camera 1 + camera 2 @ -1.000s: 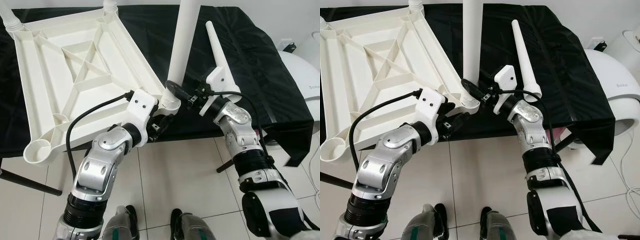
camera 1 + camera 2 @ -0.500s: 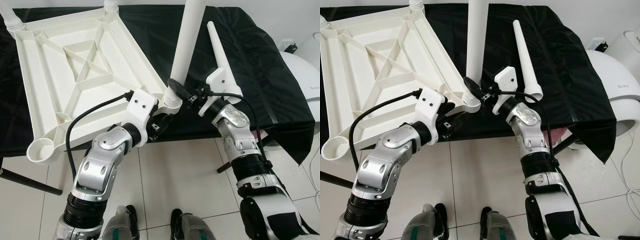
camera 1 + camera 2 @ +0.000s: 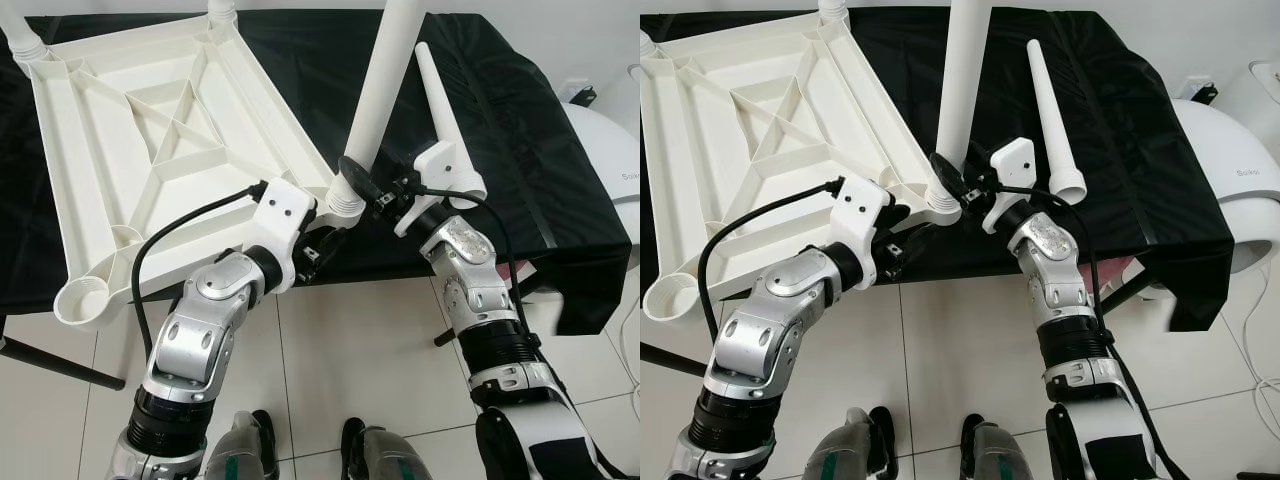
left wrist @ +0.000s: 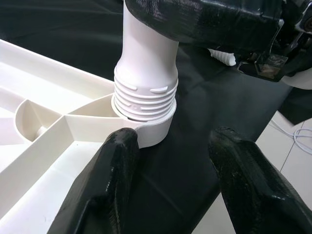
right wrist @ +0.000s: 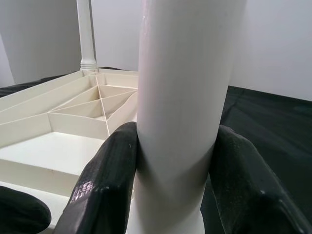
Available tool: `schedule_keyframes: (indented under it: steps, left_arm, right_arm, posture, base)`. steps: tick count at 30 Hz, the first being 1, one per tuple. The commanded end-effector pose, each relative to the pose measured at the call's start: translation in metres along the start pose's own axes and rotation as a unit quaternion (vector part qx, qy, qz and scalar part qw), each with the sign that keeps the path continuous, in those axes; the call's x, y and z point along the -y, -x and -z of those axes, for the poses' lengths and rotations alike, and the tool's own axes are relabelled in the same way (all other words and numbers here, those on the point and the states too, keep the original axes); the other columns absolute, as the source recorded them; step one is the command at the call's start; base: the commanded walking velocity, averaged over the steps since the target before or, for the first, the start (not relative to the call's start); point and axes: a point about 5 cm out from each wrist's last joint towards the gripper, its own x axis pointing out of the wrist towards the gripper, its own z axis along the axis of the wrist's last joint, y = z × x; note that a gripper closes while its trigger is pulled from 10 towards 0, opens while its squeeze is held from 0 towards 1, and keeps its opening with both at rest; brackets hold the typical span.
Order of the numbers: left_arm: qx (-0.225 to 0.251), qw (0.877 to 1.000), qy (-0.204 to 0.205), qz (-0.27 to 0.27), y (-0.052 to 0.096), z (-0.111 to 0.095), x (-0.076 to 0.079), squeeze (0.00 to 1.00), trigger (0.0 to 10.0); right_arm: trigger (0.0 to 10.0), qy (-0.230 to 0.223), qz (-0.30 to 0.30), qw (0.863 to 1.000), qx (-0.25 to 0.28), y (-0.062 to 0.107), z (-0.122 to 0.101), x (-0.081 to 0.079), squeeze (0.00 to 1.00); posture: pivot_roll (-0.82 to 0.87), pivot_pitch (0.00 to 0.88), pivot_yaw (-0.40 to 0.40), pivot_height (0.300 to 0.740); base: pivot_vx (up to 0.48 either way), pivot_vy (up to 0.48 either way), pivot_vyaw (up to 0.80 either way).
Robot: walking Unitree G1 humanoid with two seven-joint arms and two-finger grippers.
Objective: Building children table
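Children's tabletop (image 3: pixel 150 150), white ribbed plastic, lies upside down on the black-covered table (image 3: pixel 520 130), its near corner reaching the table's front edge. At that corner the right end effector (image 5: pixel 170 161) is clamped on an upright white leg (image 3: pixel 385 75), one black finger (image 5: pixel 109 180) pressed to each side of the tube just above the threaded collar (image 4: pixel 145 97). The collar sits in the round corner socket (image 4: pixel 146 129) of the tabletop.

The left end effector (image 4: pixel 178 185) is spread open at the same corner, lower down. One of its fingers (image 4: pixel 114 175) rests against the socket's outer wall and the tabletop's rim, while the other stands apart from it over the black cloth; it grips nothing.

Both silver arms reach in from the table's front edge and meet at this corner. Two more legs stand in sockets at the tabletop's far corners (image 3: pixel 222 10), near the table's back edge. The socket at the near left corner (image 3: pixel 78 300) is open, overhanging the front edge. A loose tapered leg (image 3: pixel 445 120) lies flat on the cloth just beside the right arm, toward the table's right side. A white rounded appliance (image 3: pixel 610 160) stands on the tiled floor (image 3: pixel 350 340) past the table's right edge.
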Motion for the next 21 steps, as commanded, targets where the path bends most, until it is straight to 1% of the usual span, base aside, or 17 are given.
schedule_keyframes:
  steps: [1, 8, 10, 16, 21]
  left_arm:
    - [-0.001, 0.999, 0.001, -0.032, -0.0003, -0.0002, -0.0018, 0.0, 10.0]
    - [0.0, 1.0, 0.0, -0.031, -0.0011, -0.0005, -0.0018, 0.0, 10.0]
    - [0.001, 0.999, 0.0, -0.032, -0.0013, -0.0009, -0.0017, 0.0, 10.0]
    - [0.001, 0.999, 0.001, -0.034, -0.0006, -0.0007, -0.0017, 0.0, 10.0]
    - [0.001, 0.999, 0.002, -0.033, -0.0004, -0.0005, -0.0012, 0.0, 10.0]
  right_arm:
    - [10.0, -0.03, 0.016, 0.997, -0.076, 0.0129, 0.0291, 0.0011, 0.0]
    - [10.0, -0.031, 0.026, 0.994, -0.099, 0.0098, 0.0289, 0.0067, 0.0]
    - [10.0, -0.021, 0.041, 0.993, -0.108, 0.0098, 0.0307, 0.0095, 0.0]
    - [10.0, -0.026, 0.047, 0.992, -0.111, 0.0116, 0.0331, 0.0081, 0.0]
    - [10.0, -0.027, 0.068, 0.991, -0.112, 0.0141, 0.0346, 0.0073, 0.0]
  posture:
    - [-0.03, 0.216, -0.053, 0.74]
    - [-0.03, 0.216, -0.054, 0.74]
    - [-0.03, 0.214, -0.058, 0.74]
    - [-0.03, 0.213, -0.059, 0.74]
    - [-0.03, 0.211, -0.058, 0.74]
  base:
    - [0.0, 0.0, 0.0]
    - [0.0, 0.0, 0.0]
    - [0.0, 0.0, 0.0]
    - [0.0, 0.0, 0.0]
    - [0.0, 0.0, 0.0]
